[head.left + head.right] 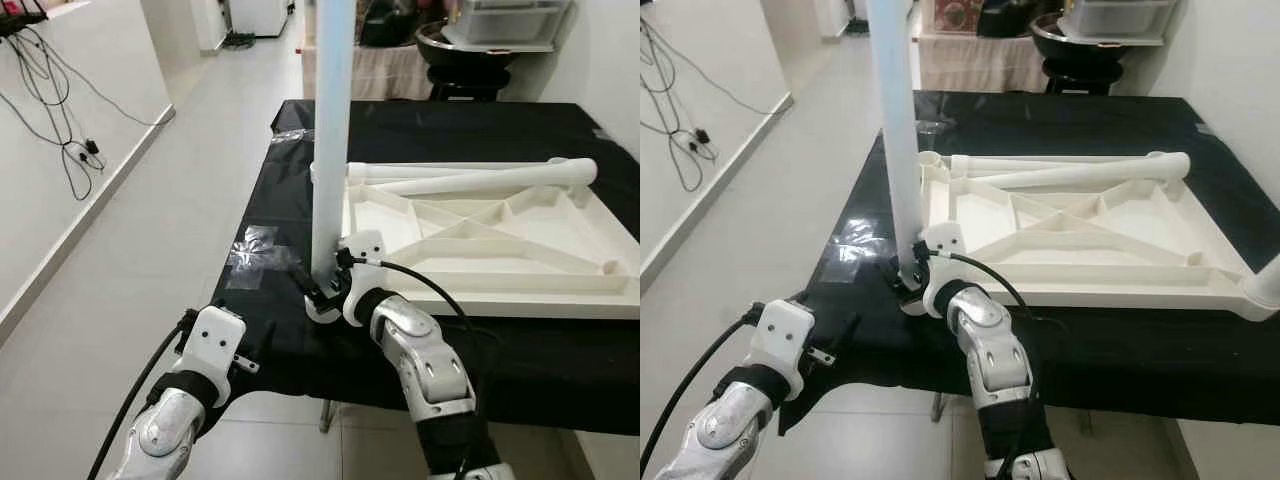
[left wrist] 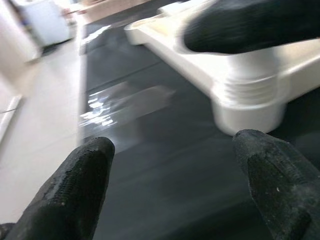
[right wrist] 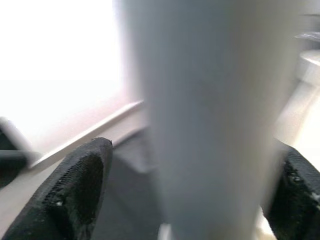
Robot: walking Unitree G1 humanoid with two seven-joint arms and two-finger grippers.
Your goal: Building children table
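Observation:
The white children's table top [image 1: 560,292] lies upside down on a black-covered table [image 1: 450,125]. A white leg [image 1: 332,130] stands upright in its near left corner socket [image 2: 247,107]. My right gripper [image 1: 325,290] straddles the foot of this leg, open, and a small gap shows beside one finger [image 3: 80,185] in the right wrist view. Two more legs [image 1: 480,180] lie along the top's far rim. My left gripper [image 2: 185,165] hangs open, lower left of the corner, holding nothing.
A patch of clear tape [image 1: 255,255] shines on the cloth near the corner. Open floor [image 1: 150,230] lies to the left, with cables [image 1: 60,130] on the wall. Another leg's end [image 1: 1265,285] shows at the far right. Furniture and bins [image 1: 480,40] stand behind the table.

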